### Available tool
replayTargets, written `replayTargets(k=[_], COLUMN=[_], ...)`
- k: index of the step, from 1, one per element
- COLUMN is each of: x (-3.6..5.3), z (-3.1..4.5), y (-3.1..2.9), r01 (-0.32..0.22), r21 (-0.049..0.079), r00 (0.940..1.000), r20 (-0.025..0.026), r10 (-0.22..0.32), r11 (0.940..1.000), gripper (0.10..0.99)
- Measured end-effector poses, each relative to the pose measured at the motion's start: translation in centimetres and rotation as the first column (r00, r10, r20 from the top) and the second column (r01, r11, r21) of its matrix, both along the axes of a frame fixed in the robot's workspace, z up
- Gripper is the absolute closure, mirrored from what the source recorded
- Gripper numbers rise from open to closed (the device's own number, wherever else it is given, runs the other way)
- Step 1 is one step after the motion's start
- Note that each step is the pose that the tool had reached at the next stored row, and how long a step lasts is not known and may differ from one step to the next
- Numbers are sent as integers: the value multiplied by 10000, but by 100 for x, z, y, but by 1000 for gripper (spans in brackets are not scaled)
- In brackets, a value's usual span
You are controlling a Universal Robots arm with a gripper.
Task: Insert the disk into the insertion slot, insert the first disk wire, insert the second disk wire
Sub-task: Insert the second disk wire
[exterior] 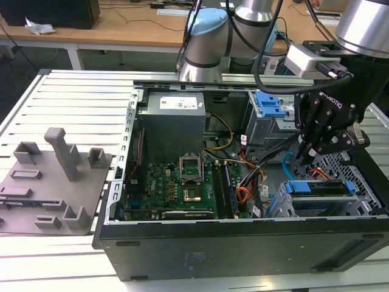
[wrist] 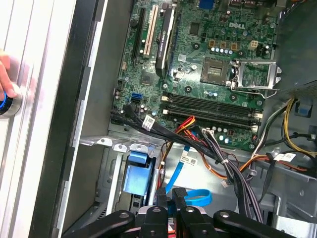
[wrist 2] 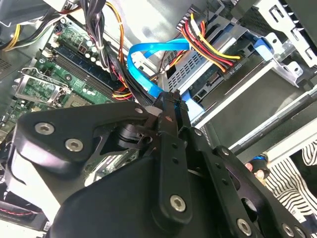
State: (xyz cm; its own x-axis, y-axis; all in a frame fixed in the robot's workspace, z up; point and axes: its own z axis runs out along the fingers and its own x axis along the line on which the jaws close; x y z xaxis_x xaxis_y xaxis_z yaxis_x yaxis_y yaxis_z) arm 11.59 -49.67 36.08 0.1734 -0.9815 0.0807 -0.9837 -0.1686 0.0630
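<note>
The disk (exterior: 317,189), in its bright blue carrier, sits inside the insertion slot (exterior: 343,165), the silver perforated cage at the case's right end in the exterior view. The first disk wire (wrist 2: 210,49), a red, yellow and black bundle, ends in a dark plug seated at the disk's edge (wrist 2: 198,67). The second disk wire (wrist 2: 148,54) loops light blue down to my gripper (wrist 2: 171,99). The gripper (exterior: 304,155) hangs just above the disk, its fingers (wrist: 161,197) pressed together on the blue cable's end (wrist: 195,198).
The open case holds a green motherboard (exterior: 176,182), a grey power supply (exterior: 176,121) and a grey cage with a blue latch (exterior: 270,106). A grey fixture plate (exterior: 55,176) lies on the slatted table. A person's hand (wrist: 4,82) rests beside the case.
</note>
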Motion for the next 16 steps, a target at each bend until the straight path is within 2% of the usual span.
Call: replayTargets(k=[5, 6, 10, 11, 14, 16], x=[0, 0, 0, 0, 0, 0], z=[0, -1, 0, -1, -3, -9], y=[0, -23, -179, -230, -277, -279], r01=[0, 0, 0, 0, 7, 102], r21=[-3, 2, 85, 190, 754, 914], r00=[10000, 10000, 10000, 10000, 10000, 9999], r20=[0, 0, 0, 1, 0, -1], r10=[0, 0, 0, 0, -7, -102], r11=[10000, 10000, 10000, 9998, 9972, 9958], gripper=[922, 922, 922, 922, 922, 922])
